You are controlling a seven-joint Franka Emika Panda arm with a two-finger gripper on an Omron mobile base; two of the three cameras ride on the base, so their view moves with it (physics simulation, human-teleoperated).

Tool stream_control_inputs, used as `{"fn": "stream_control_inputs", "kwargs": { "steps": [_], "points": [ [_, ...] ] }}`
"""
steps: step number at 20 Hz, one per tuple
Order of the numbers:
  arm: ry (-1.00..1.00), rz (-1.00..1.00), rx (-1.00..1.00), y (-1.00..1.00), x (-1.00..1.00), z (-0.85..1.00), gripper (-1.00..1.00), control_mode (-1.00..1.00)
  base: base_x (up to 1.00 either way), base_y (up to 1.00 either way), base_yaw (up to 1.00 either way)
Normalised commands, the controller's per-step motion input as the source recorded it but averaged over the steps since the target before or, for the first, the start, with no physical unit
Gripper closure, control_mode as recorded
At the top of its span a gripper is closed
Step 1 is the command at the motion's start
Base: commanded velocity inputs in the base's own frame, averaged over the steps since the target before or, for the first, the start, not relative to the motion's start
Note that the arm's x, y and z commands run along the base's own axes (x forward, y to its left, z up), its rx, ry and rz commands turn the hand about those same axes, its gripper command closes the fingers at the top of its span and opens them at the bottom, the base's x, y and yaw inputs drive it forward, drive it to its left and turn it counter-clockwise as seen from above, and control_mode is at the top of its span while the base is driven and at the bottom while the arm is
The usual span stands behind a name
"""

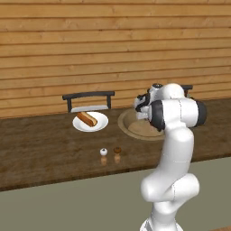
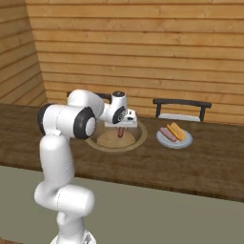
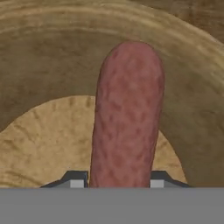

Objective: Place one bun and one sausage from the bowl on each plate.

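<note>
1. Left base view: my arm rises at the lower right and bends over the bowl (image 1: 135, 124), a wide tan one on the dark wooden counter (image 1: 40, 149). Left of it sits a white plate (image 1: 90, 122) with a bun (image 1: 86, 118) on it. Two small shakers (image 1: 110, 152) stand nearer the counter's front edge.
2. Right base view: my claw (image 2: 121, 129) hangs over the bowl (image 2: 116, 139) with a sausage (image 2: 121, 131) pointing down from it. To the right, another plate (image 2: 174, 138) carries a bun and a sausage.
3. Hand view: my fingers (image 3: 75, 179) are closed on either side of the reddish sausage (image 3: 127, 113), gripping it above the bowl's floor (image 3: 48, 140).
</note>
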Motion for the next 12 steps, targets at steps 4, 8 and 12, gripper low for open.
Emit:
{"fn": "stream_control_inputs", "kwargs": {
  "steps": [4, 8, 12],
  "points": [
    [-0.18, 0.03, 0.01, 0.26, -0.62, 0.76, 1.0, -1.0, 0.0, 0.0, 0.0],
    [-0.14, 0.09, 0.0, 0.56, -0.41, 0.75, 1.0, -1.0, 0.0, 0.0, 0.0],
    [-0.06, 0.12, 0.01, 0.76, -0.21, 0.37, 1.0, -1.0, 0.0, 0.0, 0.0]
  ]
}}
